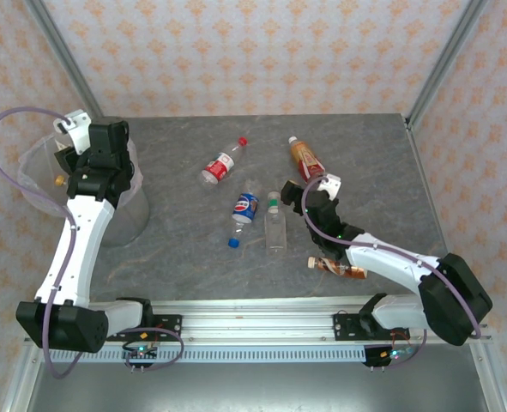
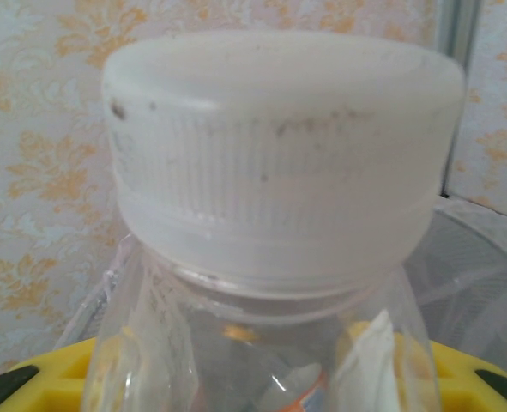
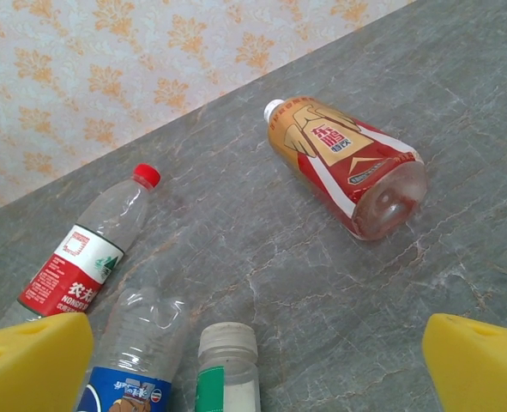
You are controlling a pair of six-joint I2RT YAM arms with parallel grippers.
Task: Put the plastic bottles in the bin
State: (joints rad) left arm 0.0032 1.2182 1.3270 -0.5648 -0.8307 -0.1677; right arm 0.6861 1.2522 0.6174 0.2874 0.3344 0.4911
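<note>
My left gripper (image 1: 63, 165) hangs over the bin (image 1: 126, 216), a translucent round basket at the table's left edge. It is shut on a clear plastic bottle with a white cap (image 2: 279, 154), whose neck sits between the yellow fingers (image 2: 17, 382). The bin's rim (image 2: 485, 257) shows behind the bottle. My right gripper (image 1: 319, 190) is open above the table. Lying on the table are a red-capped bottle (image 1: 221, 163), an orange-and-red bottle (image 3: 347, 163), a blue-labelled bottle (image 1: 244, 209), a green-labelled bottle (image 3: 227, 369) below the open jaws, and a brown-labelled bottle (image 1: 339, 268).
The grey marble-look table (image 1: 176, 249) has patterned walls behind and to the sides. A metal rail (image 1: 253, 322) carrying both arm bases runs along the near edge. The right arm's forearm lies over the brown-labelled bottle's area.
</note>
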